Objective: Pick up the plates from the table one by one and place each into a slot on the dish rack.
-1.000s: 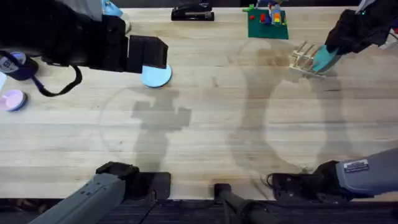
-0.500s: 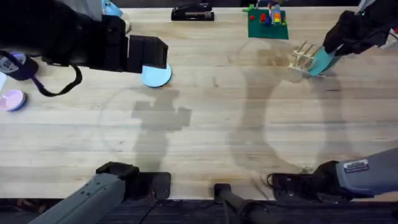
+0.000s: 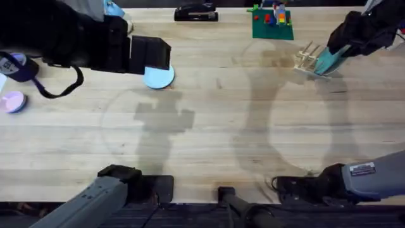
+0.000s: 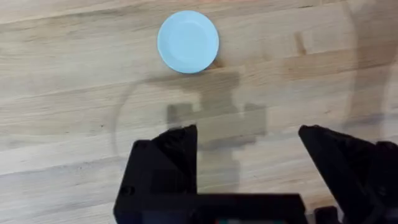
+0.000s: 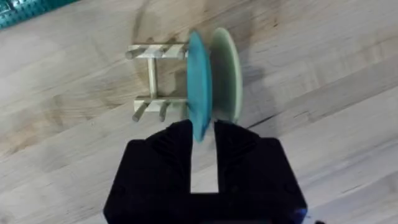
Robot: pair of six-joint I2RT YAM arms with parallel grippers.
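Right gripper (image 5: 202,138): you had its two black fingers opening around the lower edge of the teal plate (image 5: 198,84), the plate standing on edge between them and rising straight away from the fingertips.
Right gripper, overhead (image 3: 345,47): it sat toward 2 o'clock on the table (image 3: 215,126), with the teal plate (image 3: 327,61) poking out from under it toward 7 o'clock.
Teal plate and dish rack: in the right wrist view the plate stood at the near end of the dish rack (image 5: 155,78), touching or just beside its dowel pegs; I could not tell you whether it sat fully in a slot.
Green plate (image 5: 227,71): a paler green disc stood on edge just behind the teal one, parallel to it; whether it touched the rack was not clear.
Dish rack, overhead (image 3: 307,60): it lay at about 2 o'clock, just beside your right gripper on the side toward 9 o'clock.
Left gripper (image 4: 247,146): you had its fingers spread wide apart with nothing between them, only bare wood and its own shadow.
Light blue plate (image 4: 188,42): it lay flat on the table, ahead of the open left fingers and well apart from them.
Light blue plate, overhead (image 3: 159,77): it lay at about 11 o'clock, partly under the edge of the left arm (image 3: 82,41).
Green brick baseplate (image 3: 272,24): at about 1 o'clock, near the far edge.
Pink disc (image 3: 12,101): at 9 o'clock, by the left edge.
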